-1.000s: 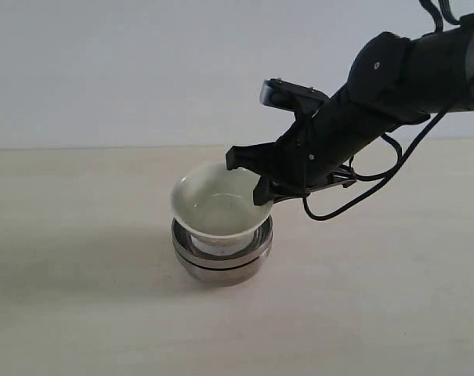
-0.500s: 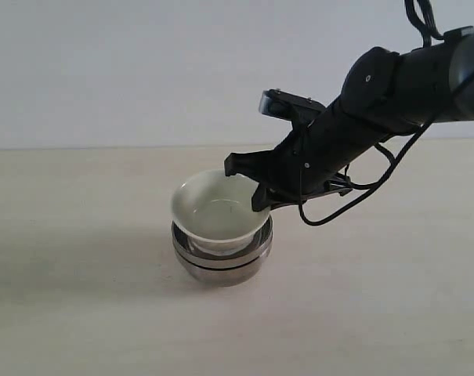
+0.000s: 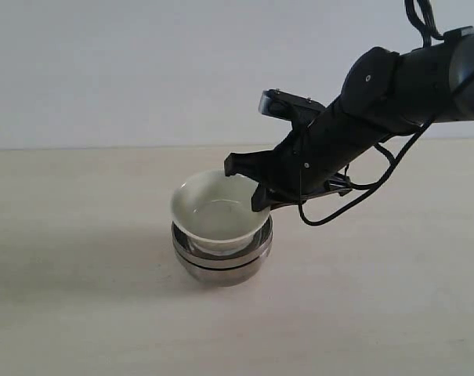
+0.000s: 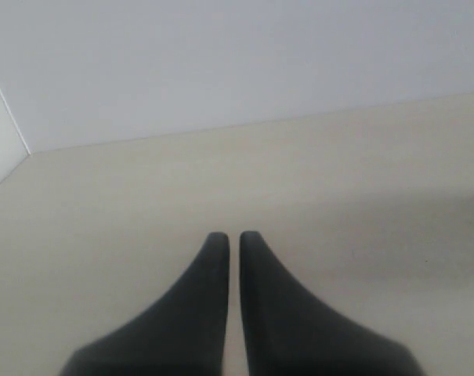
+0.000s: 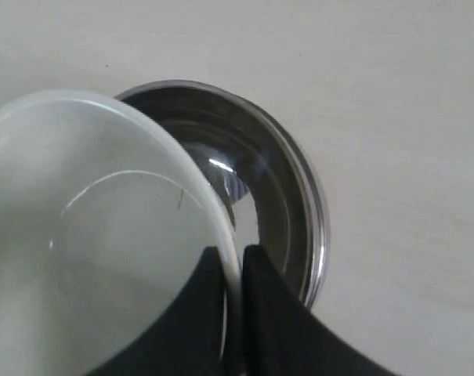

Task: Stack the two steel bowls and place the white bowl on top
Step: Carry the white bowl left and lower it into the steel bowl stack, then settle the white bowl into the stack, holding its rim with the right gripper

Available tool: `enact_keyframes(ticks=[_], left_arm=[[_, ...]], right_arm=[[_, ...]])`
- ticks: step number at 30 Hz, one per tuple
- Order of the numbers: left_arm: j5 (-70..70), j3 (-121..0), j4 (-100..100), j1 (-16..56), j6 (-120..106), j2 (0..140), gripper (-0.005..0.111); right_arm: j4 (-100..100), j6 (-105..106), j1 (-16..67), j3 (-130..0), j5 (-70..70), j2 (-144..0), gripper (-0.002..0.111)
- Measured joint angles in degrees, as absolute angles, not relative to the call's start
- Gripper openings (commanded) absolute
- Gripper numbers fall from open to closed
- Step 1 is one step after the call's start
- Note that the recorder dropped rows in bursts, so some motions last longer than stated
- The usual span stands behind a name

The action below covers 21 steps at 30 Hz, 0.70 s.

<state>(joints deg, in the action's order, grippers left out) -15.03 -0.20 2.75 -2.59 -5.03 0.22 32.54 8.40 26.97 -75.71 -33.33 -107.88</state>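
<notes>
Two nested steel bowls [image 3: 221, 265], white bowl [image 3: 213, 213] above — right gripper [image 5: 233, 260] pinching

Your exterior camera looks slightly down across the pale beige table [image 3: 80, 313] from mid-range, sharing the glossy cream-white round bowl [image 3: 217, 207] with your close, steeply downward right wrist camera, while your left wrist camera skims low along the table.

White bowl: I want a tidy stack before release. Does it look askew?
Yes. The white bowl does not sit square in the steel bowls: the right wrist view shows a crescent of steel interior uncovered on one side. The right tool pinches its rim.
</notes>
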Motion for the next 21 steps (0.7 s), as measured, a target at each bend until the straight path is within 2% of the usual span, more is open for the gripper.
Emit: enact_keyframes(ticks=[5, 7, 19, 21], left_arm=[[-15.03, -0.20, 2.75, -2.59, -5.03, 0.22, 0.004], [-15.03, -0.20, 2.75, -2.59, -5.03, 0.22, 0.004], [-15.03, -0.20, 2.75, -2.59, -5.03, 0.22, 0.004], [-15.03, -0.20, 2.75, -2.59, -5.03, 0.22, 0.004]], right_arm=[[32.86, 8.40, 26.97, -75.71, -33.44, -107.88, 0.037], [33.01, 8.51, 26.97, -75.71, -33.44, -107.88, 0.041], [32.46, 9.56, 26.97, -75.71, -33.92, -107.88, 0.041], [32.21, 9.81, 26.97, -75.71, -34.07, -107.88, 0.037]])
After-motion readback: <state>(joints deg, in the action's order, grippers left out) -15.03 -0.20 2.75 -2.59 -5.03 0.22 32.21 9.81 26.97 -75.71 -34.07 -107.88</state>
